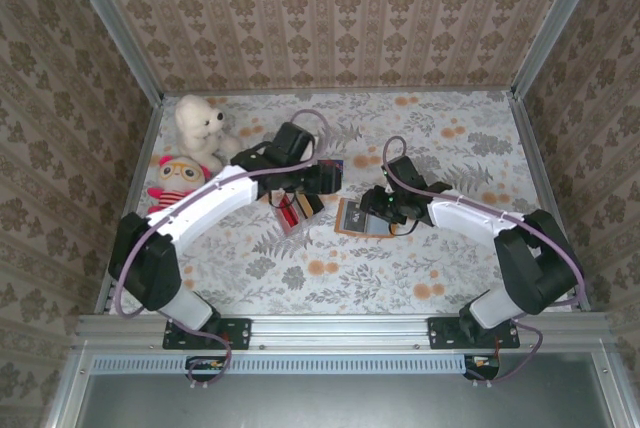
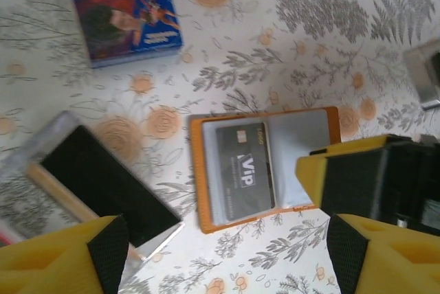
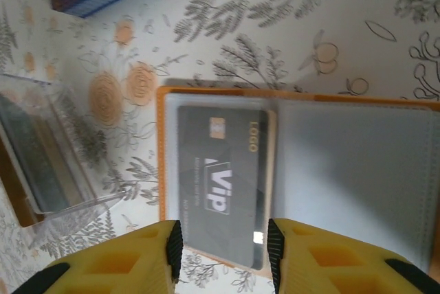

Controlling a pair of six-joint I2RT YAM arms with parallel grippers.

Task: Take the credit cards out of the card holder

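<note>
The card holder (image 2: 199, 170) lies open and flat on the table, tan-orange with greyish pockets. One dark credit card (image 2: 244, 167) marked "Vip" sits in its left pocket (image 3: 220, 170). The right pocket (image 3: 357, 170) looks empty. My right gripper (image 3: 225, 239) hovers over the holder (image 1: 345, 228) with its jaws about a card's width apart. The dark card's near end shows between them. One of its fingers (image 2: 313, 170) overlaps the holder's right corner. My left gripper (image 2: 227, 253) is open and empty. A black card (image 2: 103, 177) and a red card (image 1: 288, 216) lie in a clear tray (image 2: 55, 129).
A dark-blue box (image 2: 127, 25) lies beyond the holder, towards the back. A white stuffed bear (image 1: 205, 126) and a striped doll (image 1: 178, 180) sit at the back left. The two grippers (image 1: 305, 198) (image 1: 378, 210) are close together mid-table. Patterned walls enclose three sides.
</note>
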